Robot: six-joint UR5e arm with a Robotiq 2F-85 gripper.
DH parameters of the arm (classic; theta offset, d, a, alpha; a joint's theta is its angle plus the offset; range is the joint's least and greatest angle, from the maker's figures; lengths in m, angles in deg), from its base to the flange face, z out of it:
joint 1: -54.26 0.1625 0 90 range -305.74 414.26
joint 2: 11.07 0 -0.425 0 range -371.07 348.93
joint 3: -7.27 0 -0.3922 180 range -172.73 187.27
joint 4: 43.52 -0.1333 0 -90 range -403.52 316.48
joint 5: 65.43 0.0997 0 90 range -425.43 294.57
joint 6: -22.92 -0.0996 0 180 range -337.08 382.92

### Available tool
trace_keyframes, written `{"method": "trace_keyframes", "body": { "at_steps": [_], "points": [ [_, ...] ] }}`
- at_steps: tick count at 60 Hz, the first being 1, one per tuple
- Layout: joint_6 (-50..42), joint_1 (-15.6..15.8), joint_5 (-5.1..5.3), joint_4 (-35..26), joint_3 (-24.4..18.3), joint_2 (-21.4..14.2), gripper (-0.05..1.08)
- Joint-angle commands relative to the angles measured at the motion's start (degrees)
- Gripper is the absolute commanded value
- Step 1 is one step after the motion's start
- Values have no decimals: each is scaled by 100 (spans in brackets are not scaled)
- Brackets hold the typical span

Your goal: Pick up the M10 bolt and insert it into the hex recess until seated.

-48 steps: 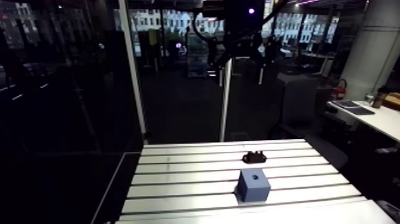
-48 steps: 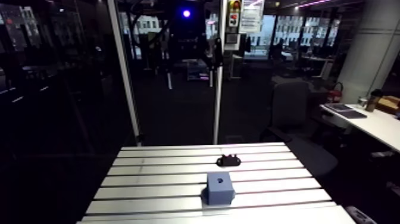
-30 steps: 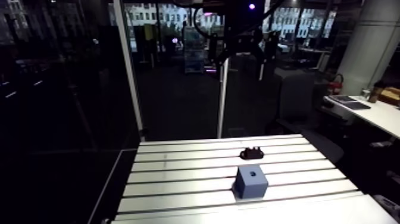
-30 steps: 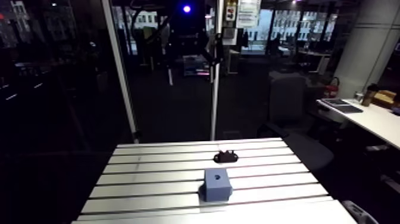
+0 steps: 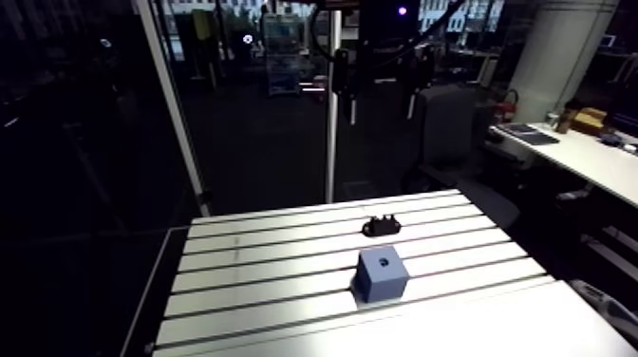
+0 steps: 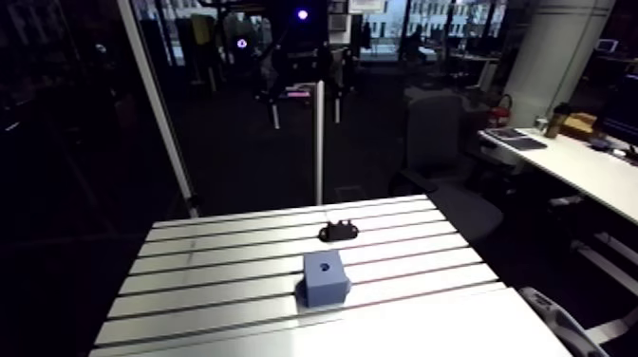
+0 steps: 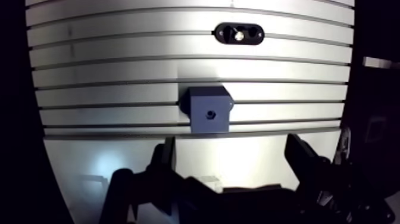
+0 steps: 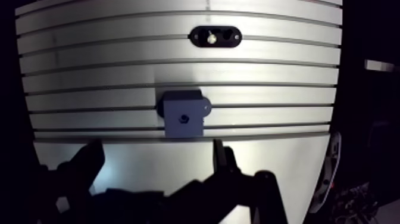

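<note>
Right, the gripper [image 7: 231,143] is released: in the wrist view its two dark fingers [image 7: 163,158] stand wide apart, and I see only bare table [image 7: 89,65] between them. It hangs well above the surface and touches nothing.

The bolt [image 7: 238,36] is not in hand. It sits in a small black holder [image 7: 250,34] on the slotted table, and all I see of it is a bright metal spot near the middle of that oval piece. It is too small for me to make out its head or thread. In the arm view the holder [image 5: 381,226] shows as a low dark shape toward the far side of the table, and I cannot make out the bolt there at all.

The blue-grey block [image 7: 208,111] lies ahead of the gripper, roughly in line with the gap between the fingers, though closer to one finger than the other. The recess [image 7: 209,112] is a small dark hole in the middle of its top face, and I cannot tell its shape from here. The block rests flat on the slotted part of the table, just beyond the smooth strip under the fingers.

The holder lies farther ahead, beyond the block, several slots away and well apart from it.
</note>
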Motion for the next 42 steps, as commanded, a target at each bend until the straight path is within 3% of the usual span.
{"method": "trace_keyframes", "body": {
  "at_steps": [1, 12, 20, 24, 32, 42],
  "points": [
    [346, -164, 14, 574, 173, 268, 1],
    [1036, -243, 13, 1009, 383, 417, 1],
    [1727, -296, 22, 1674, 718, 467, 1],
    [2319, -332, 105, 2204, 943, 498, 1],
    [2642, -486, 119, 2427, 1081, 572, 1],
    [2851, -552, 255, 2940, 1328, 581, 1]
  ]
}}
